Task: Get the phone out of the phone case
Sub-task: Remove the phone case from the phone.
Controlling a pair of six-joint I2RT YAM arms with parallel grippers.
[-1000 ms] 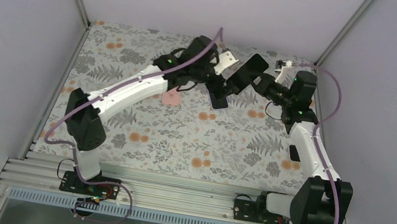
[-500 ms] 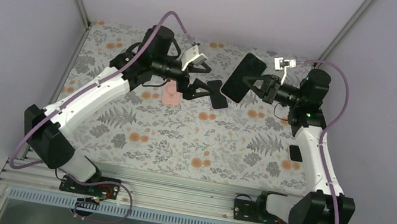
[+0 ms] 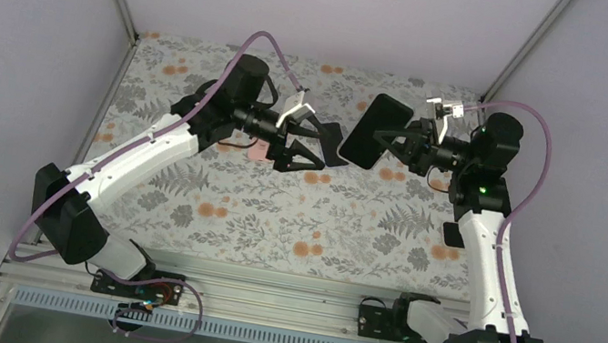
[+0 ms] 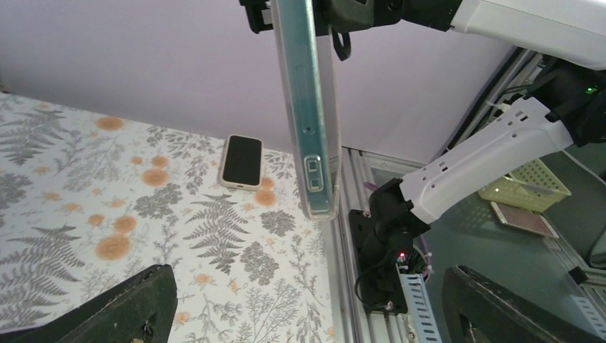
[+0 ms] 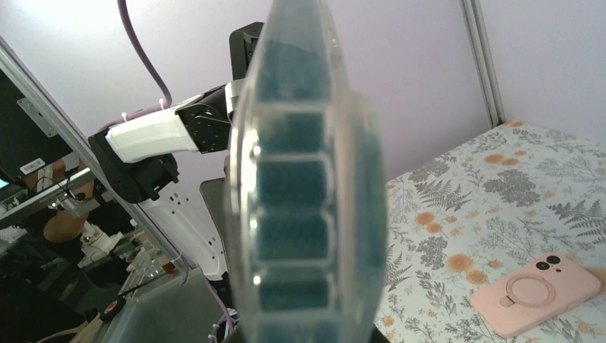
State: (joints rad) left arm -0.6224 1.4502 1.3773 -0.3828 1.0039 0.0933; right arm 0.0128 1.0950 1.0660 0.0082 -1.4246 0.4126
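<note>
**Cased phone held in mid-air by one hand: a slip was the main danger**

The right hand (image 3: 404, 141) was clamped tight on the phone case (image 3: 374, 130). It held the case tilted and raised above the flowered counter (image 3: 275, 213), toward the far side, with its narrow edge turned to the left arm. In the left wrist view the phone (image 4: 301, 93) showed through the clear rim, seated inside, so nothing had been separated yet. The left hand (image 3: 305, 142) hung just beside the case with its fingers (image 4: 136, 304) spread wide, gripping nothing.

How much of the case sat between the right fingers could not be told. If the hold was narrow, a push or pull from the left hand would likely have levered the whole thing out of that grip.

The clear case looked smooth and probably bendy. A squeeze on its rim could have flexed it and let it slide rather than peel.

Had the left hand closed on case and phone together, the two arms would only have tugged against each other.

Had the phone popped free with neither hand on it, it would have dropped to the counter, perhaps onto the pink case (image 5: 534, 293) lying below.

The two hands were also near enough to knock together. A spare phone (image 4: 241, 160) lay well apart, near the right arm's base.
</note>
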